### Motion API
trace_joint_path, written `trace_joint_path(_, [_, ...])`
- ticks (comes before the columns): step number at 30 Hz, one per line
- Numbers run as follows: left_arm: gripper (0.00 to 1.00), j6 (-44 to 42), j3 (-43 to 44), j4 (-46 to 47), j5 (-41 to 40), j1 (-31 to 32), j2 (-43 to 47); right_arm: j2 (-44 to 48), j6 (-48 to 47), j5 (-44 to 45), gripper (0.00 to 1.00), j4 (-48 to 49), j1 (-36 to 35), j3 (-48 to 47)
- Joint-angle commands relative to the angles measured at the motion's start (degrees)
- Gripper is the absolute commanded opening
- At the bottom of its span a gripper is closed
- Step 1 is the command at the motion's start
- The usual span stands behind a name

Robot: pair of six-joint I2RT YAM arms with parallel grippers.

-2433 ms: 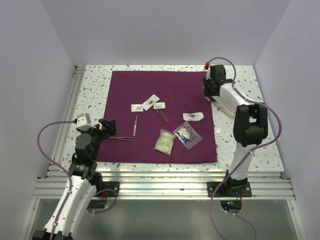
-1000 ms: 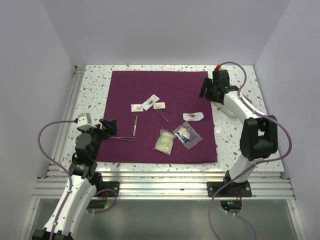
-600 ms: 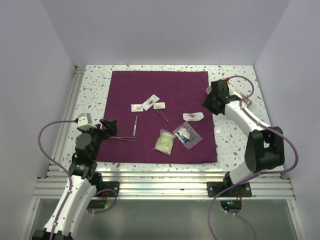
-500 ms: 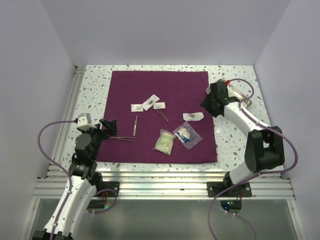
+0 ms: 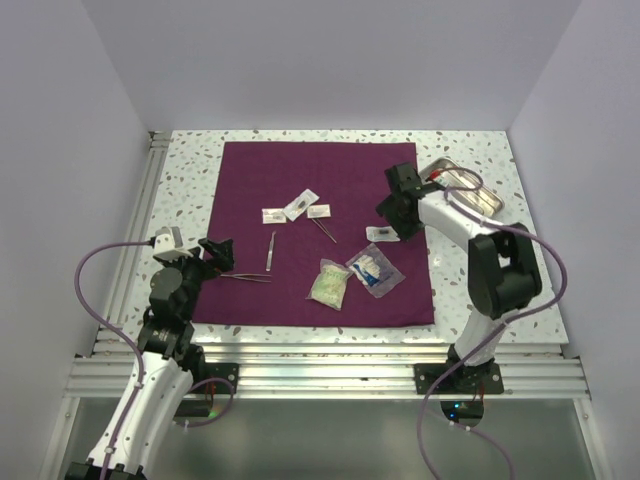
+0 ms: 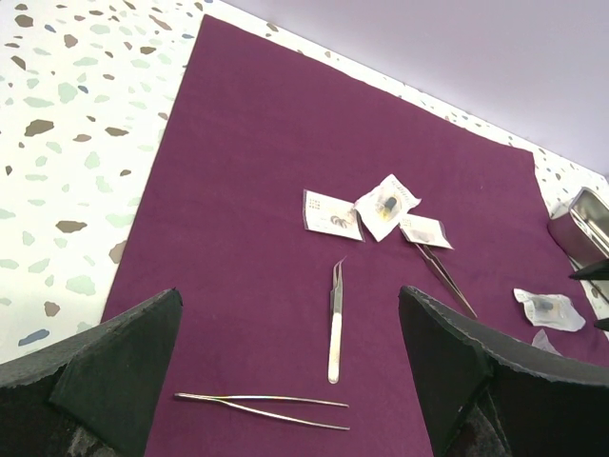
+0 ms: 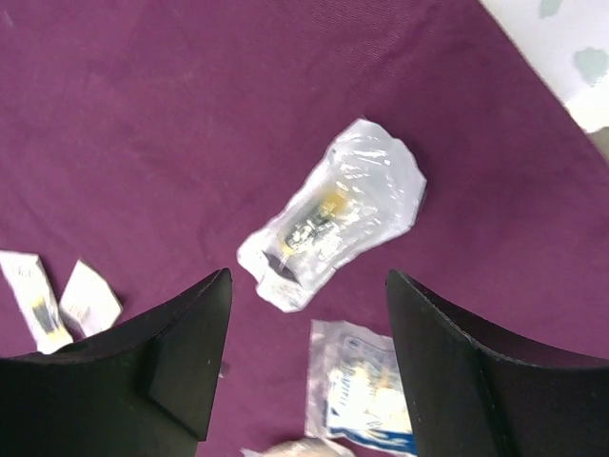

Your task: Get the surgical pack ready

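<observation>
Cloth: one. The cloth [image 5: 320, 190] lies spread flat as a square sheet on the table [image 5: 180, 180], ahead of my two arms, and every small item rests on it.
Grippers: two. My left gripper [image 5: 214, 253] hangs at the cloth's near left edge with its jaws as wide apart as they go, holding nothing. My right gripper [image 5: 388, 218] hovers over the cloth's right side with its jaws well apart and nothing held between them.
Steel tools: three. The tweezers [image 5: 270, 250] are near the middle, the long tweezers [image 5: 247, 277] lie crosswise by my left gripper, and the forceps [image 5: 326, 230] lie slanted below the packets.
Packets: three. The packets [image 5: 300, 205] are small and flat, clustered together left of centre.
Pouch: one. The pouch [image 5: 384, 234] is clear and lies directly under my right gripper.
Bags: two. The green bag [image 5: 328, 283] and the blue bag [image 5: 375, 270] lie just beside each other, near the cloth's near right.
Tray: one. The tray [image 5: 468, 196] is steel and sits on bare table right of the cloth, behind my right arm.
Top view only: both bags whole, both arms and the cloth's full outline.
Left wrist only: my fingers [image 6: 119, 367] framing the two tweezers, and the tray's upright wall at the right edge.
Right wrist only: the dark and yellowish contents inside the pouch, seen between my other fingers [image 7: 176, 367]. Whether they touch the pouch I cannot tell.
</observation>
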State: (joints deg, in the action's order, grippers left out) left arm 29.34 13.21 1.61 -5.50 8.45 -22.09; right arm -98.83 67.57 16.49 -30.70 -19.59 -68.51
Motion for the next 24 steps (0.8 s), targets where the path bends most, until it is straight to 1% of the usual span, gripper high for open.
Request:
trace_joint_path(1, [1.0, -1.2, 0.4, 1.6, 0.5, 0.3, 0.5, -7.2, 7.2, 3.7, 0.7, -12.3, -0.4, -10.7])
trace_joint_path(2, [1.0, -1.2, 0.4, 1.6, 0.5, 0.3, 0.5, -8.9, 7.7, 3.5, 0.7, -15.8, -0.4, -12.5])
trace_joint_path(4, [1.0, -1.2, 0.5, 1.6, 0.5, 0.3, 0.6, -11.8, 8.8, 3.6, 0.7, -17.9, -0.7, -15.1])
trace_joint_path(10, [1.0, -1.2, 0.6, 1.4, 0.6, 0.3, 0.8, -12.9, 12.8, 4.7, 0.7, -16.1, -1.2, -12.4])
trace_joint_path(14, [1.0, -1.2, 0.6, 1.2, 0.8, 0.3, 0.9, -14.6, 14.0, 4.6, 0.7, -16.4, -1.2, -13.1])
trace_joint_path(17, [1.0, -1.2, 0.7, 1.1, 0.8, 0.3, 1.1, -15.4, 14.8, 5.3, 0.67, -16.6, -1.3, -13.1])
trace_joint_path(22, [1.0, -1.1, 0.8, 0.9, 0.8, 0.3, 1.1, -17.3, 15.5, 5.6, 0.66, -17.6, -1.2, -14.2])
trace_joint_path(23, [1.0, -1.1, 0.8, 0.9, 0.8, 0.3, 1.1, -17.5, 16.0, 5.9, 0.65, -18.4, -1.2, -14.4])
trace_joint_path(24, [1.0, -1.2, 0.8, 0.9, 0.8, 0.3, 1.1, -17.5, 16.0, 6.0, 0.6, -18.4, -1.2, -14.5])
